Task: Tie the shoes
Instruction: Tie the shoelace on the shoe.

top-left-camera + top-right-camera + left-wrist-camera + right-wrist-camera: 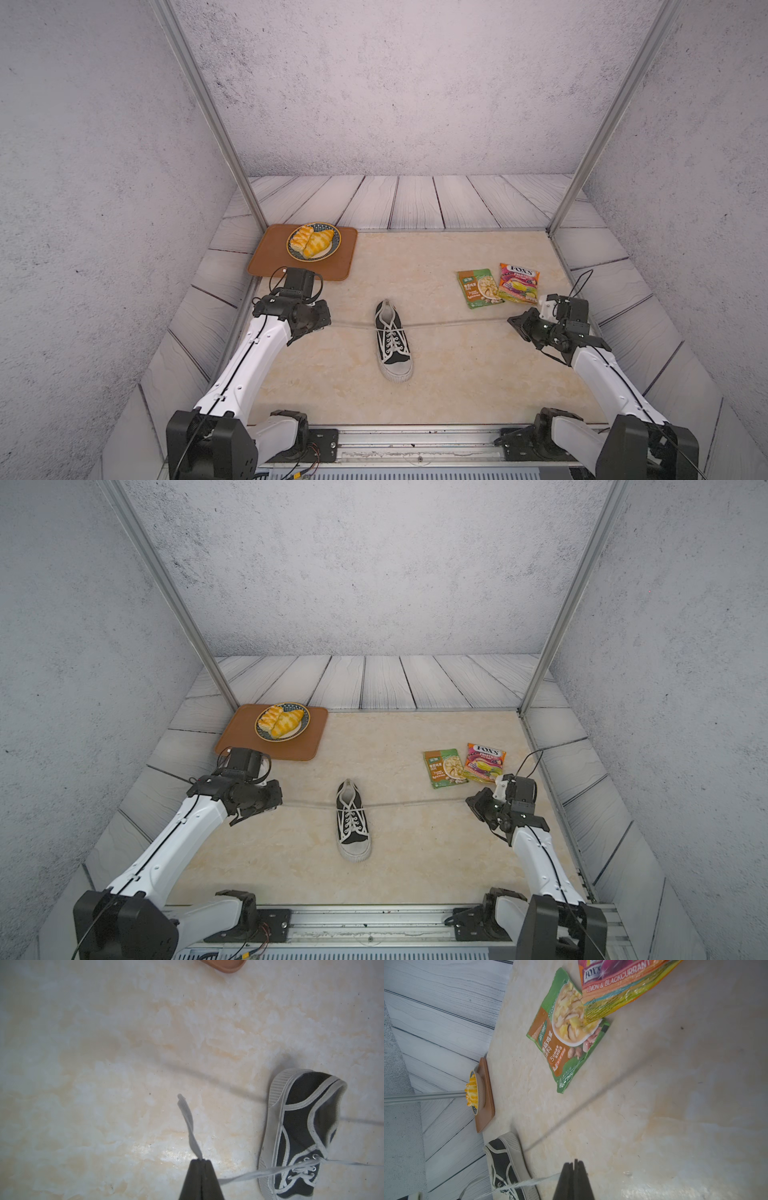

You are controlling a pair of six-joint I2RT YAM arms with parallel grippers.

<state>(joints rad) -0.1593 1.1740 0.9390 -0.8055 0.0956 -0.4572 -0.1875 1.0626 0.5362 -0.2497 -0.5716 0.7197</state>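
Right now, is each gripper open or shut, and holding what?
Left gripper: shut on one shoelace end.
Right gripper: shut on the other shoelace end.

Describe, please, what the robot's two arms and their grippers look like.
Both the left arm and the right arm have smooth white link shells with bulky black joint housings and black wrist blocks. A thin black cable runs along each white link, and loose loops stand over the wrists. The left gripper and right gripper are plain matt black, tapering to narrow tips.
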